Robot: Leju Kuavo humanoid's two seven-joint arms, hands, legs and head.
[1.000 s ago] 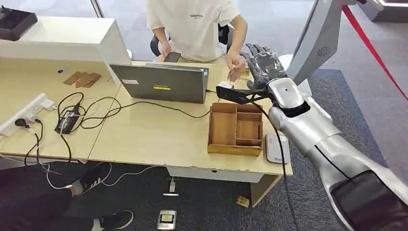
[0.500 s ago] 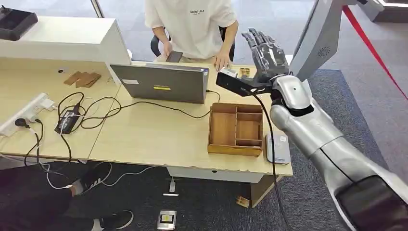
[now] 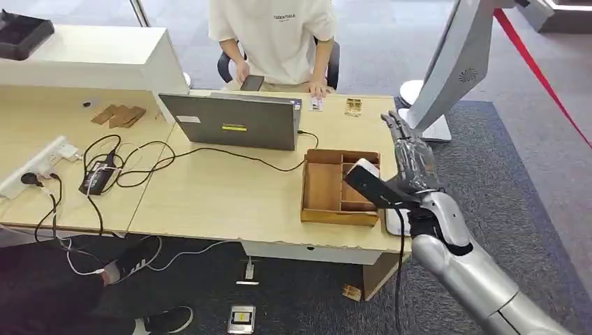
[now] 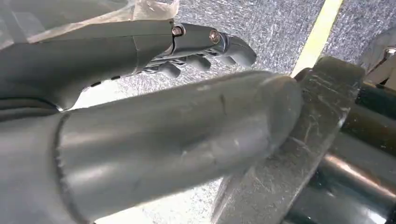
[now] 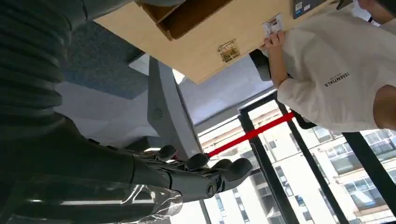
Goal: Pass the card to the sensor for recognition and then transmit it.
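The card (image 3: 316, 103) lies on the far edge of the desk (image 3: 223, 199), under the fingertips of a seated person (image 3: 279, 35) in a white shirt. My right hand (image 3: 412, 159) is open and empty, fingers pointing up, above the desk's right end beside the wooden tray (image 3: 341, 187). The white card sensor (image 3: 391, 223) lies flat right of the tray, partly hidden by my wrist. In the right wrist view the hand (image 5: 187, 175) holds nothing, and the card (image 5: 272, 24) sits by the person's hand (image 5: 276, 39). My left hand (image 4: 201, 46) hangs over the floor, empty.
A grey laptop (image 3: 234, 120) stands at the desk's middle with cables (image 3: 126, 164) and a power strip (image 3: 38, 164) to its left. A small flat gold-and-clear packet lies near the card. A white kiosk stand (image 3: 447, 63) and a red barrier strap (image 3: 537, 70) are on the right.
My right hand has come down and back from the far side of the desk to its near right end. The person's hand has drawn back and now rests on the card on the desk.
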